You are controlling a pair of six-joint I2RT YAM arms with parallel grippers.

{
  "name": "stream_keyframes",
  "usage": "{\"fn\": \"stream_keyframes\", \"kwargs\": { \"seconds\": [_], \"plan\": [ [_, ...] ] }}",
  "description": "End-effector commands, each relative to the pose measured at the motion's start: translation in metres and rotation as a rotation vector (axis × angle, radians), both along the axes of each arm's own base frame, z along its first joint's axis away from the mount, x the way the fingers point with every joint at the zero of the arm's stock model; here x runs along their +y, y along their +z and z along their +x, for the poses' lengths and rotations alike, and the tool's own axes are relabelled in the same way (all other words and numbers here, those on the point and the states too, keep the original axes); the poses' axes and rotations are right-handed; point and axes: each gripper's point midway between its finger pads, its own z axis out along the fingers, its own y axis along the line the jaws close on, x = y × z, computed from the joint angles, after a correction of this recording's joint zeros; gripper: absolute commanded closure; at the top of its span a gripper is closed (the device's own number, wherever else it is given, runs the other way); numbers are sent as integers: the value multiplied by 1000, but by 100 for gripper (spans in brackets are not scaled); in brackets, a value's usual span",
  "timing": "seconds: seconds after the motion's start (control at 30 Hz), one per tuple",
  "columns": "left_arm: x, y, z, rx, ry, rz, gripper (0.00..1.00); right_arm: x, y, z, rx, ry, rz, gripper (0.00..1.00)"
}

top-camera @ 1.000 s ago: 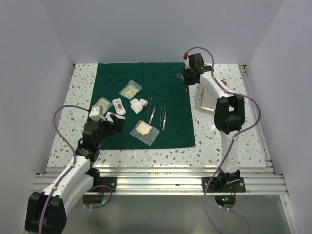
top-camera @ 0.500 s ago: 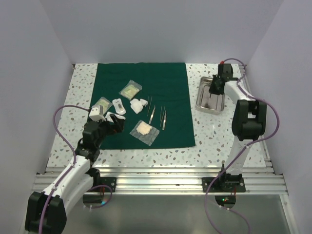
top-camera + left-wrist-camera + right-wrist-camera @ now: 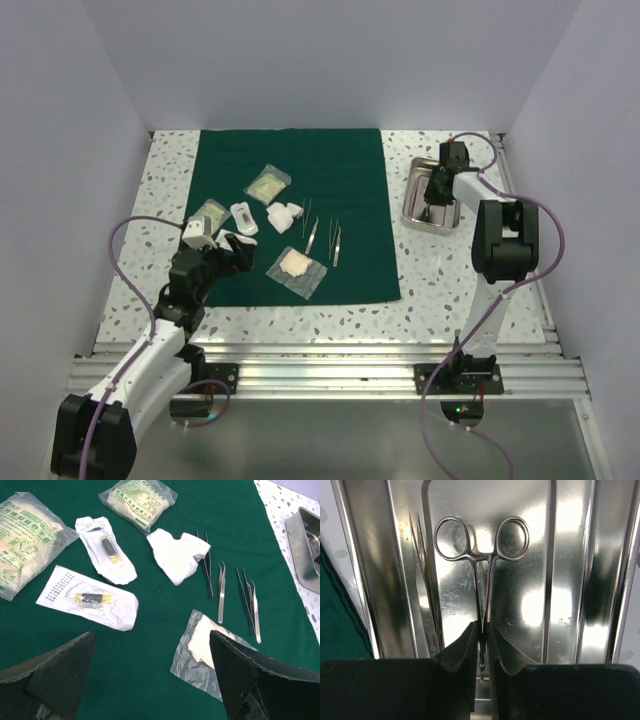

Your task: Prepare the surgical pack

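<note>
Within the last second, the right gripper [image 3: 481, 630] had moved from over the large dark green cloth [image 3: 340, 170] down into the small shiny rectangular steel tray [image 3: 570, 555]. The ring-handled steel forceps [image 3: 481, 580] lay on the tray floor. The fingers flanked its tip closely, and whether they pinched it could not be told. The left gripper [image 3: 152, 640] hovered spread wide over the cloth. The thin steel tweezers [image 3: 221, 592] remained to be loaded.

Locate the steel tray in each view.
Top external: steel tray on the table, right of the green cloth.
Left wrist: tray cut off at the right edge, past the cloth.
Right wrist: tray fills the frame, forceps inside.
Shared landmark: the green cloth; a sliver shows at the right wrist's lower left.
</note>
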Motion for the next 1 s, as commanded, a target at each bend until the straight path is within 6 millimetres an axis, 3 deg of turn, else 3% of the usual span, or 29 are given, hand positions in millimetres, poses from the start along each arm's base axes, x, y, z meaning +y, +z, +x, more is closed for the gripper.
{"fn": "stream_keyframes", "kwargs": {
  "seconds": [0.0, 0.2, 0.27, 0.37, 0.43, 0.5, 0.67, 0.97],
  "plan": [
    [-1, 7, 2, -42, -6, 5, 0, -3, 16, 13, -59, -15, -30, 81],
    [-1, 7, 2, -42, -6, 5, 0, 4, 49, 14, -104, 8, -65, 73],
    [-1, 7, 2, -42, -7, 4, 0, 19, 65, 11, -135, 50, -71, 73],
    [-1, 7, 2, -44, -6, 4, 0, 55, 87, 6, -187, 144, -86, 70],
    [-1, 8, 2, -45, -7, 3, 0, 93, 95, -2, -206, 238, -67, 68],
    [-1, 7, 2, -44, -7, 4, 0, 129, 94, -12, -202, 311, -41, 67],
    [-1, 8, 2, -45, -7, 3, 0, 189, 86, -42, -171, 399, -47, 59],
    [-3, 8, 1, -47, -19, -2, 0, 233, 57, -82, -115, 372, -75, 60]
  ]
}}
